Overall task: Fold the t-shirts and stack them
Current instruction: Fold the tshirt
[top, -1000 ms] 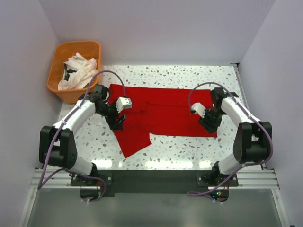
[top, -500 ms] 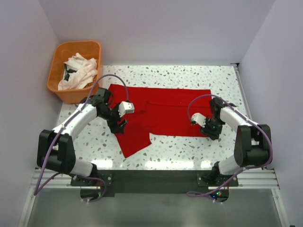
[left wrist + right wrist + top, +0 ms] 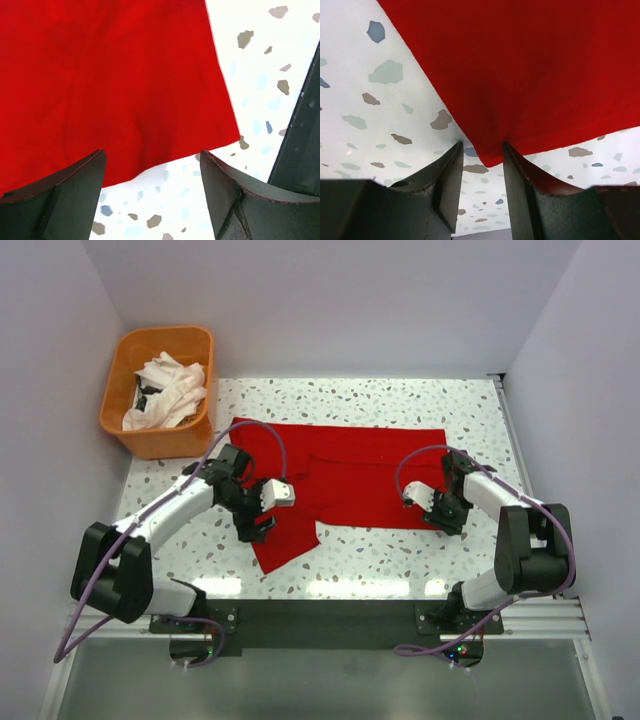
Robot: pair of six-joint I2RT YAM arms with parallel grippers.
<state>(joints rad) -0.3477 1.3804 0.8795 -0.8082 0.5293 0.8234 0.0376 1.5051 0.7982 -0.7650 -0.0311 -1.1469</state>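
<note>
Status: you have one red t-shirt point(image 3: 360, 475) spread flat on the counter point(image 3: 400, 555), between the two arms.

Your left fingers point(image 3: 256, 528) sit low over its near-left flap. In the left wrist view the fingers point(image 3: 65, 200) are spread wide. The red t-shirt point(image 3: 110, 75) hem runs across the gap between the tips. Its corner ends just beside the finger on the right of that view, with bare counter point(image 3: 260, 90) past it. Can't tell if they touch the cloth.

Your right fingers point(image 3: 448, 518) are at the shirt's near-right corner. In the right wrist view the fingers point(image 3: 530, 190) are drawn close with a narrow gap left. A puckered point of the red t-shirt point(image 3: 530, 65) hem dips into that gap and meets the finger on the right of that view. Can't tell whether it's actually clamped.

Count:
- Red t-shirt x1, on the counter.
- White t-shirts point(image 3: 165, 390): a crumpled heap in the orange basket point(image 3: 160, 445) at the far-left corner, near the red one's far-left corner. Can't separate them into a number.
- Basket x1.
- Arms x2, two fingers each.
</note>
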